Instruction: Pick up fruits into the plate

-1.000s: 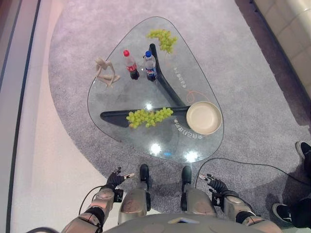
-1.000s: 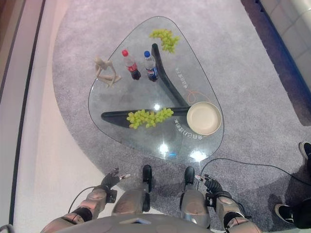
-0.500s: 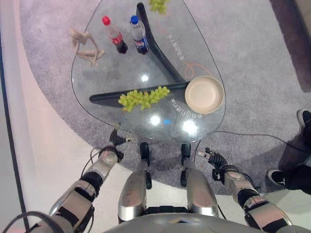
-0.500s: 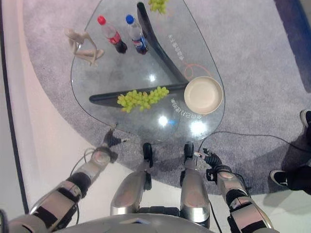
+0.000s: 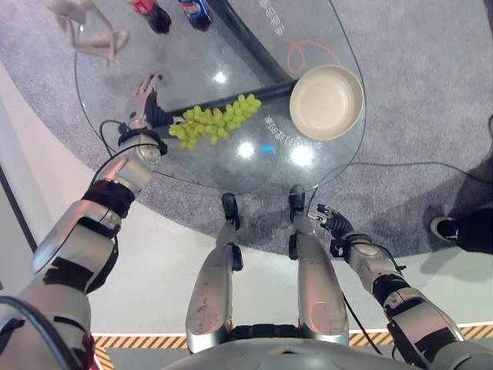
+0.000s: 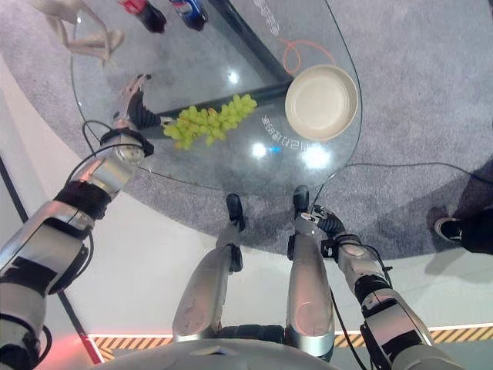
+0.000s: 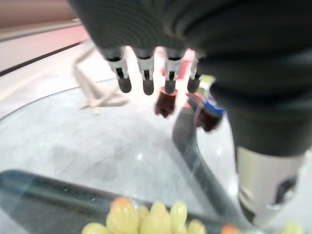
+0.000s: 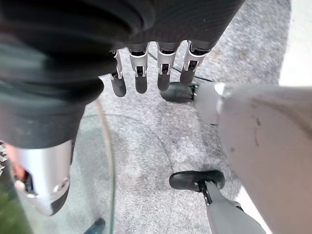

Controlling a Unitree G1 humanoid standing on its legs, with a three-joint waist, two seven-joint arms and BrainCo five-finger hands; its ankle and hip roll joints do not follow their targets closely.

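Green grapes (image 5: 213,122) were found lying on the glass table (image 5: 254,173), well apart from the cream plate (image 5: 326,102), which was seen to hold nothing. No fruit was judged to have been moved; the whole task remained to be done. The left hand (image 5: 143,96) was observed above the table just beside the grapes, fingers straight and holding nothing. The right hand (image 5: 333,224) was noted low beside the table's near edge, fingers extended and likewise empty.
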